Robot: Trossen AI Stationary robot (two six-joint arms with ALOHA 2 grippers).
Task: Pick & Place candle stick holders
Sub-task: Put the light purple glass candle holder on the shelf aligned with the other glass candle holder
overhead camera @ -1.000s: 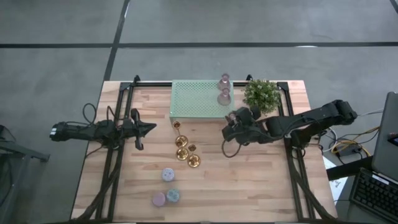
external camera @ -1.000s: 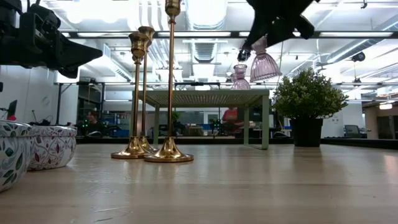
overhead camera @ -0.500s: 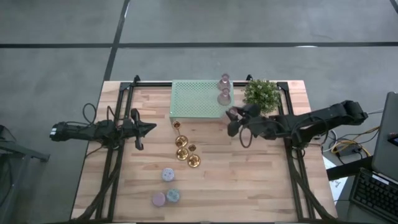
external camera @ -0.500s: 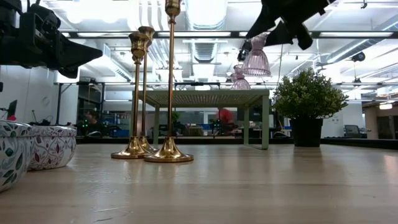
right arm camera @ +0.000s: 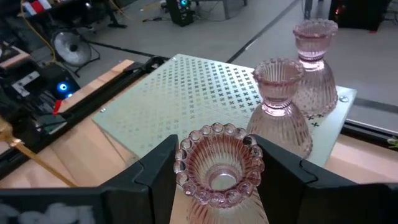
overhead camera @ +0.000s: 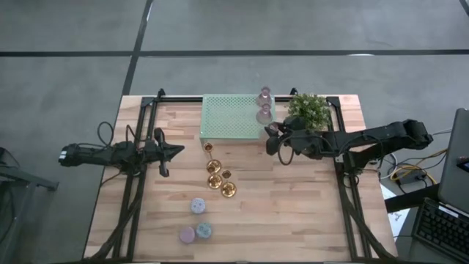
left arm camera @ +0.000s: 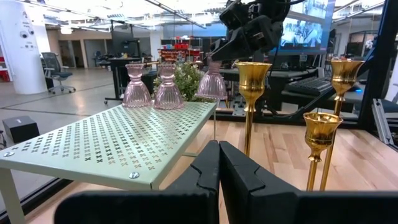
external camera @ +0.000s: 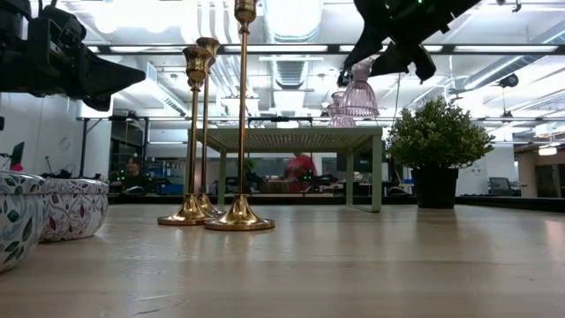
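Right gripper (overhead camera: 272, 138) turned slightly since earlier frame, clamped on pink glass holder (right arm camera: 219, 169), now raised at right edge of green stand (overhead camera: 231, 117), frame centre-top. Two glass holders (overhead camera: 264, 105) on stand. Left gripper (overhead camera: 178, 150) pinched closed, mid-left. Tallest gold holder's top cut off in low view.

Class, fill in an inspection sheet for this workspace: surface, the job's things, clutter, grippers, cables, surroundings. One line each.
Surface: pale wooden table, with a mint-green perforated metal stand at its far edge.
Job's things: two ribbed pink glass holders on the stand; a third pink glass holder held above the stand's near edge; three shiny gold metal candlesticks; three squat pastel round holders.
Clutter: bushy green potted plant.
Grippers: right gripper clamps the third holder; left gripper shut, empty, waiting at the left.
Cables: loops by both arms.
Surroundings: grey floor; a person behind the table.
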